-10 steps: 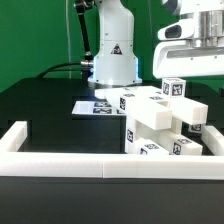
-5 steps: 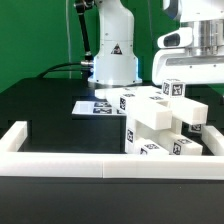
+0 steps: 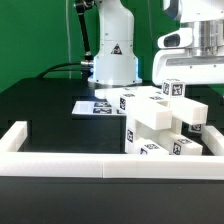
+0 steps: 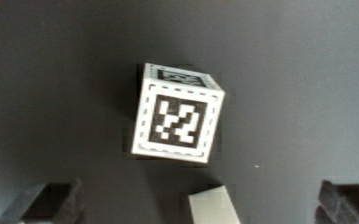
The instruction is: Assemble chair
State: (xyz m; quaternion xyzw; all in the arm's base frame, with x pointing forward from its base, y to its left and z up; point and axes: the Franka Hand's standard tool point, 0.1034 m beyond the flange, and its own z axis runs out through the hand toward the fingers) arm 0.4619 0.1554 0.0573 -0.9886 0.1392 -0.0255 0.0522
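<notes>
- Compared with a second ago, my gripper (image 3: 192, 62) has come down; over the last half second it has not moved. It hangs above the table behind the chair (image 3: 165, 125).
- The jaws stand fully apart and hold nothing. In the wrist view both fingertips (image 4: 48, 203) frame the end of a white block.
- The chair's stacked white parts sit at the exterior view's right, against the border rail (image 3: 60, 164), just beside the marker board (image 3: 96, 106).
- Directly under the wrist camera is a tagged block (image 4: 178, 112), untouched.
- My reading: the approach has paused over this block; a descent and grasp probably come next.
</notes>
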